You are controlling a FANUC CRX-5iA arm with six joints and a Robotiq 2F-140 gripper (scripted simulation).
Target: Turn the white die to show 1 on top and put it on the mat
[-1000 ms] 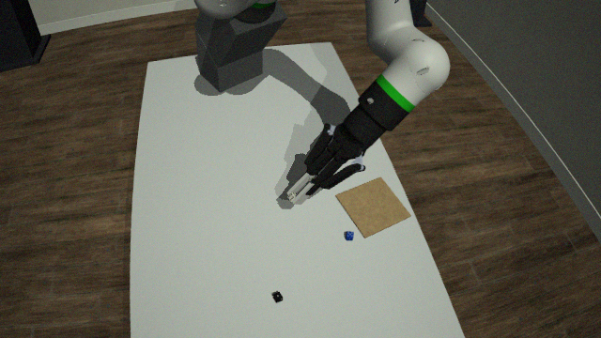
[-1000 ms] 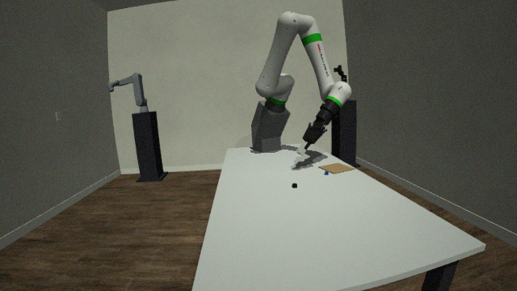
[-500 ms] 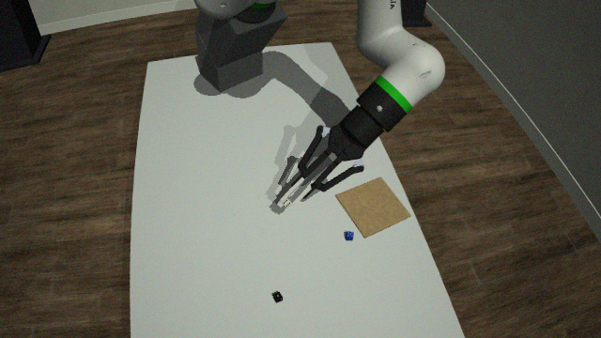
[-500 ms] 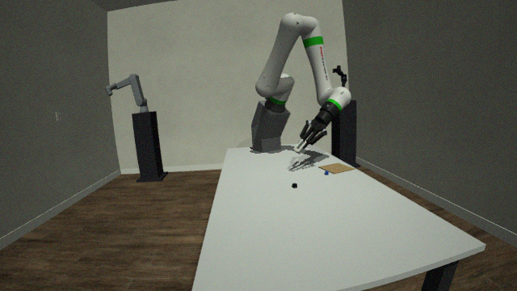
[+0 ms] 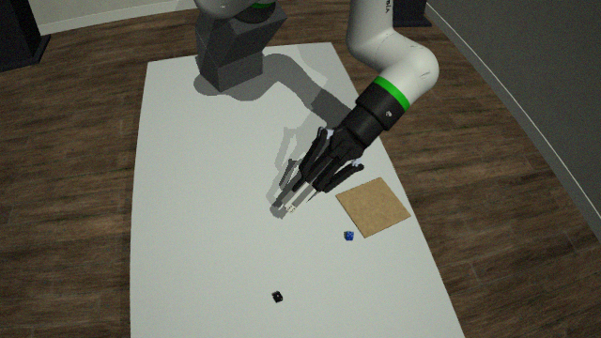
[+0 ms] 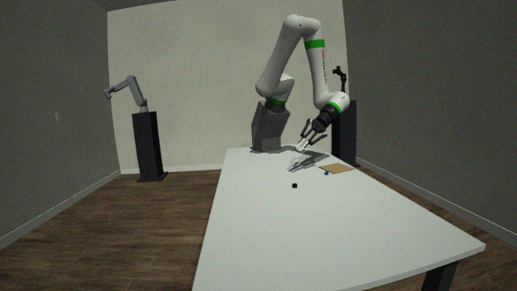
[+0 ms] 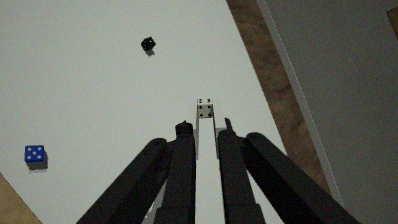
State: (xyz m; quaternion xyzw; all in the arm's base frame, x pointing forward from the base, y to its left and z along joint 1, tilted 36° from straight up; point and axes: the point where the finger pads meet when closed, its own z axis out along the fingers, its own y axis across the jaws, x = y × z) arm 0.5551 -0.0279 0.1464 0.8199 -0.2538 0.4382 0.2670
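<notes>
The white die [image 5: 291,208] [image 7: 205,109] is pinched between the fingertips; the face towards the wrist camera shows four pips, and part of another pipped face shows beyond it. My gripper [image 5: 292,207] [image 6: 299,148] [image 7: 205,112] is shut on it, tilted, and holds it above the table, left of the mat in the top view. The brown square mat [image 5: 376,207] [image 6: 337,168] [image 7: 10,212] has no die on it. The blue die [image 5: 348,236] [image 6: 326,173] [image 7: 34,153] lies just off the mat's edge, five pips showing in the wrist view.
The black die [image 5: 277,297] [image 6: 294,185] [image 7: 148,44] lies on the white table [image 5: 197,235] [image 6: 323,234], farther from the robot's base than the mat. The table's right edge runs close beside the mat in the top view.
</notes>
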